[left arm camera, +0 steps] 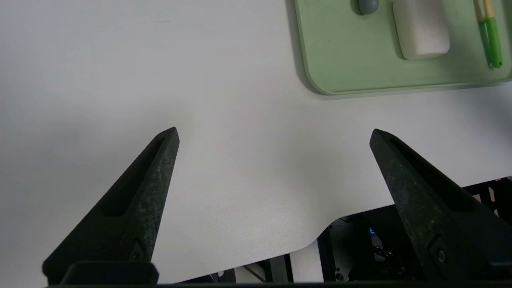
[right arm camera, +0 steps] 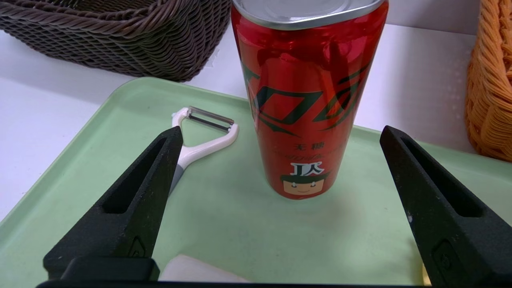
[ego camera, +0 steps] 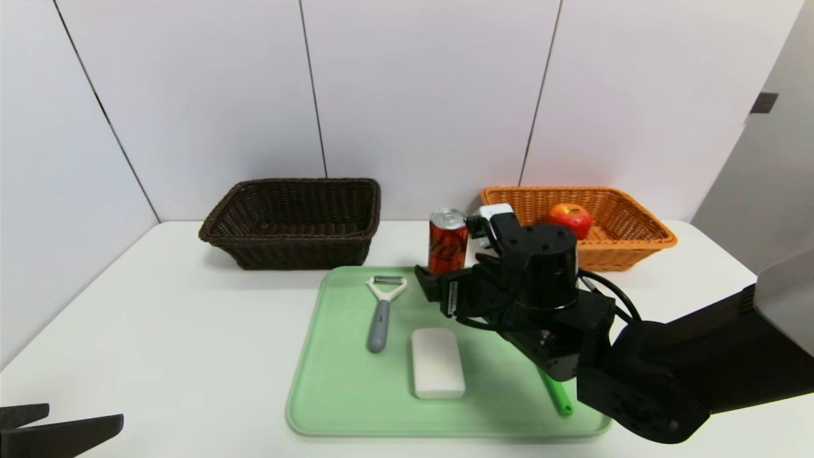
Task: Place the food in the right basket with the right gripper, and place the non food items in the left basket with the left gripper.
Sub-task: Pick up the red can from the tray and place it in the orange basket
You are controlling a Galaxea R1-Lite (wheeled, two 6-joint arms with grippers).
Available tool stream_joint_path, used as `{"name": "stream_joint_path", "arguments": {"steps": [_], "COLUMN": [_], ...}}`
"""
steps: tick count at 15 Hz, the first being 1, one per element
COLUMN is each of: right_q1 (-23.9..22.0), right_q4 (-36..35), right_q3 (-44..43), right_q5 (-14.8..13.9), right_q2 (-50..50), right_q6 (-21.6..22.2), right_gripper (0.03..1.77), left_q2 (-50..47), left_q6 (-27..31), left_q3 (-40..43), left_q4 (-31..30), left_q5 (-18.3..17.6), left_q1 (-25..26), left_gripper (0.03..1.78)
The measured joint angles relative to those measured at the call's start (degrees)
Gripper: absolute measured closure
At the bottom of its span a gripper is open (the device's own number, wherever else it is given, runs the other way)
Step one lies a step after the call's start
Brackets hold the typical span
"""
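I see one red soda can [right arm camera: 306, 100] with a silver top and dark lettering standing upright, long axis vertical, at the far edge of the green tray [ego camera: 343, 388], and my right gripper [right arm camera: 280, 136] has its jaws spread wide on either side of it, gripping nothing. On the tray I also count one white-headed peeler [ego camera: 382, 310] lying near-to-far with its blade end far, one white bar [ego camera: 437, 362] and one green stick [ego camera: 558, 397]. One dark basket [ego camera: 292, 219] sits far left, one orange basket [ego camera: 626, 245] far right holds one apple [ego camera: 569, 218], and my left gripper [left arm camera: 274, 134] hangs wide open and empty over the near-left table [ego camera: 159, 331].
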Motion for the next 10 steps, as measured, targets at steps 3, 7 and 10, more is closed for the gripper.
{"name": "stream_joint_path", "arguments": {"steps": [3,7,10], "right_q1": [-0.9,-1.5,-1.9], "right_q4": [-1.4,-6.4,-8.7], "right_q3": [-1.5,-2.3,-2.9], "right_q5": [0.0,0.0,0.1], "right_q2": [1.7,4.6,6.7], "right_q6": [-0.1,-1.4,-1.9], "right_gripper": [0.1,0.1,0.1], "left_q2": [0.0,0.0,0.0], "left_q6": [0.0,0.0,-0.1], "left_q3": [0.1,0.1,0.1], "left_q4": [0.0,0.0,0.0], "left_q5": [0.0,0.0,0.0], "left_q1": [0.0,0.0,0.0], "left_gripper": [0.12,0.12,0.12]}}
